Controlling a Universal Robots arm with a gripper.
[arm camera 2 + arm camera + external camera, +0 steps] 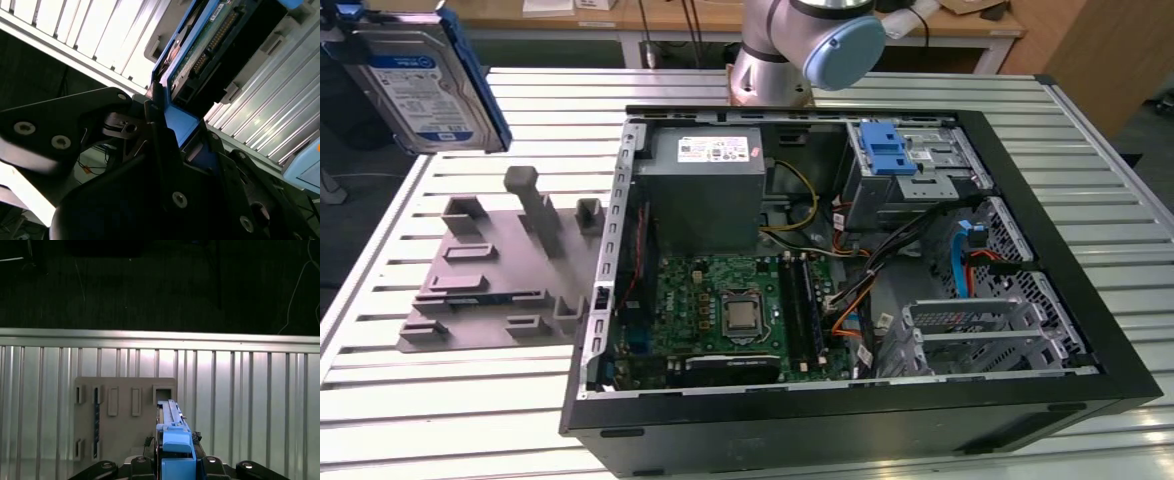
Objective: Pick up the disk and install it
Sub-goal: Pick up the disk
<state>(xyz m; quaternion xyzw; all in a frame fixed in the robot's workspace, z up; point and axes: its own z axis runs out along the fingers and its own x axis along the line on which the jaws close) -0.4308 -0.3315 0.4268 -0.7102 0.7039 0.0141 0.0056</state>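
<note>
The gripper (172, 125) clamps the disk (420, 85) aloft above the slatted table (547, 100)

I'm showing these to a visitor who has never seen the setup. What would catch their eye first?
Probably the disk, held aloft by the claw at the exterior view's upper left. Next, the open computer case lying in the middle of the table, its green motherboard exposed and a blue-latched drive bay inside. A grey fixture plate sits beside the case, on the exterior view's left.
</note>
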